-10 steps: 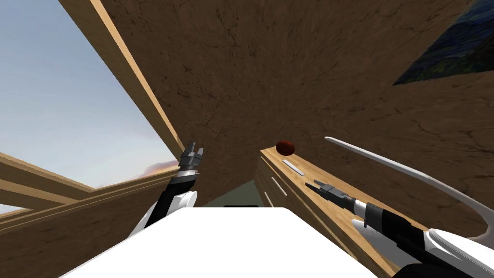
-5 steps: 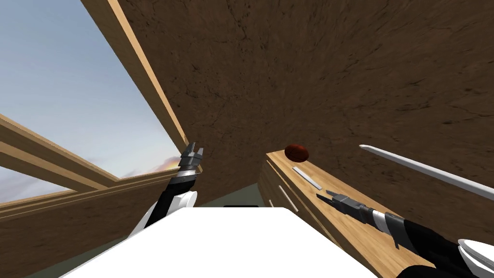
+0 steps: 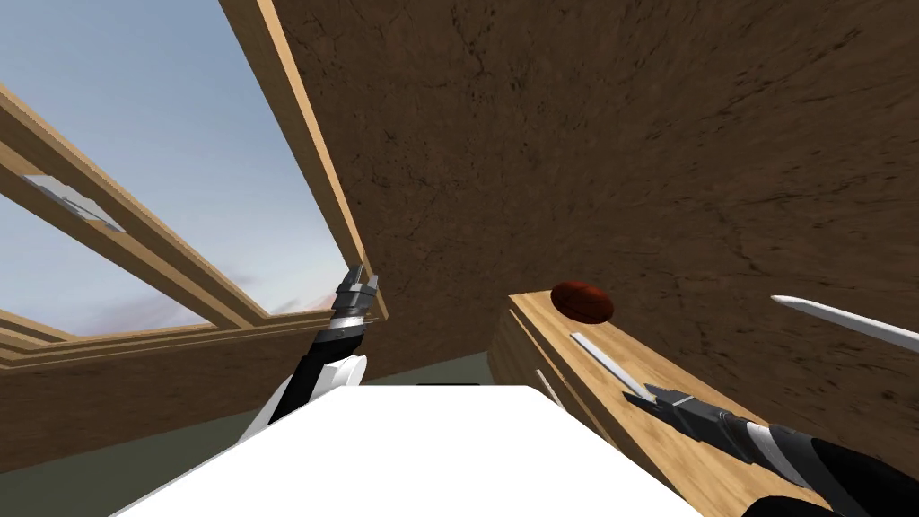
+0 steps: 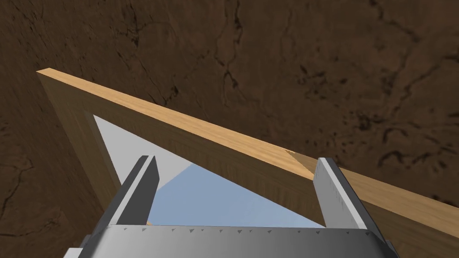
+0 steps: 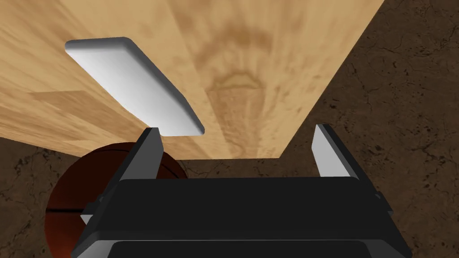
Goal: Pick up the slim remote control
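**Count of things in view**

One slim white remote (image 5: pixel 134 85) is counted, and one dark red ball (image 3: pixel 582 301). One wooden tabletop (image 5: pixel 251 67) is seen. Two claws are counted, the left claw (image 3: pixel 363 276) and the right claw (image 3: pixel 639 395), each with two fingers. One window (image 3: pixel 135 179) and one long white curved shape (image 3: pixel 844 319) are counted.
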`<state>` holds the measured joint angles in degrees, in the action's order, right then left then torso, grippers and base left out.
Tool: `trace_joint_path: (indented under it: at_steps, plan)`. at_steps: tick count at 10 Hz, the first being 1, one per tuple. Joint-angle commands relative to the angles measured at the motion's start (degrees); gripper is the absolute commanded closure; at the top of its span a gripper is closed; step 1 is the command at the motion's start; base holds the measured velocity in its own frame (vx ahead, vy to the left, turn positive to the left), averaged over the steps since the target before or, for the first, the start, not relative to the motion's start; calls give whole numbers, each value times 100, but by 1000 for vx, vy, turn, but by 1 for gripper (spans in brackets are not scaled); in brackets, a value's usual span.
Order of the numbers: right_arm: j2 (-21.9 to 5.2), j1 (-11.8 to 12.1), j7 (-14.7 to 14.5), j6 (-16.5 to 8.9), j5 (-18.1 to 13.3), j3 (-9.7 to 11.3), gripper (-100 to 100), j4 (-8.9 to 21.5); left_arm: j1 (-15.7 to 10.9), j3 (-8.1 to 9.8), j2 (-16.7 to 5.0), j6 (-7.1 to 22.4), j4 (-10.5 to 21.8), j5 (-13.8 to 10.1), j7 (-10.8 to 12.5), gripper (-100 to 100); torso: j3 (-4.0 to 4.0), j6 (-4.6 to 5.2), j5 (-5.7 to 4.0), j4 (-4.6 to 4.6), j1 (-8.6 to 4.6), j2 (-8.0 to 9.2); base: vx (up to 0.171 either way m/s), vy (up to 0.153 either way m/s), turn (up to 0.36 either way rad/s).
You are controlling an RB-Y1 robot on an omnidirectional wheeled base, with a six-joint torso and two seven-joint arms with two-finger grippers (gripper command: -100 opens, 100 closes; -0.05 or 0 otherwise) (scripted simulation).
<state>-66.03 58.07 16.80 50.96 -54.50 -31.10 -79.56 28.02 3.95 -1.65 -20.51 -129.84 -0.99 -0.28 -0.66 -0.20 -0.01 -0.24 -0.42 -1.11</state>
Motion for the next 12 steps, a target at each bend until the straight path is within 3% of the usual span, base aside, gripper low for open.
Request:
trace_joint_path:
  at_steps: [1, 5, 7, 8, 10, 11, 12]
  plan:
    - [-187, 251, 136, 115, -211, -17, -100, 278, 0, 0, 0, 0, 0, 0, 0, 0, 0, 0, 0, 0, 0, 0, 137, -9, 224]
    - [-441, 513, 279, 321, -533, 100, -100, 787, -1, 0, 0, 0, 0, 0, 0, 0, 3, -3, 0, 1, 5, 4, 119, -13, 193]
    - [-606, 732, 397, 505, -802, 265, -100, 1215, -1, -1, 0, 0, 0, 0, 0, 0, 7, -4, 1, 3, 6, 11, 125, -12, 257]
    - [-606, 732, 397, 505, -802, 265, -100, 1215, -1, -1, 0, 0, 0, 0, 0, 0, -2, -5, 1, -1, 9, -5, 115, -15, 103]
    - [-684, 897, 489, 659, -1009, 459, -100, 1536, 0, 0, 0, 0, 0, 0, 0, 0, 6, -1, 3, 3, 15, 10, 103, -11, 161]
    - [-684, 897, 489, 659, -1009, 459, -100, 1536, 0, 0, 0, 0, 0, 0, 0, 0, 4, -2, 0, 2, 11, 6, 83, -17, 83]
    - [-694, 1000, 550, 769, -1147, 641, -100, 1738, 0, 0, 0, 0, 0, 0, 0, 0, 9, 3, 3, 4, 14, 15, 99, -14, 210]
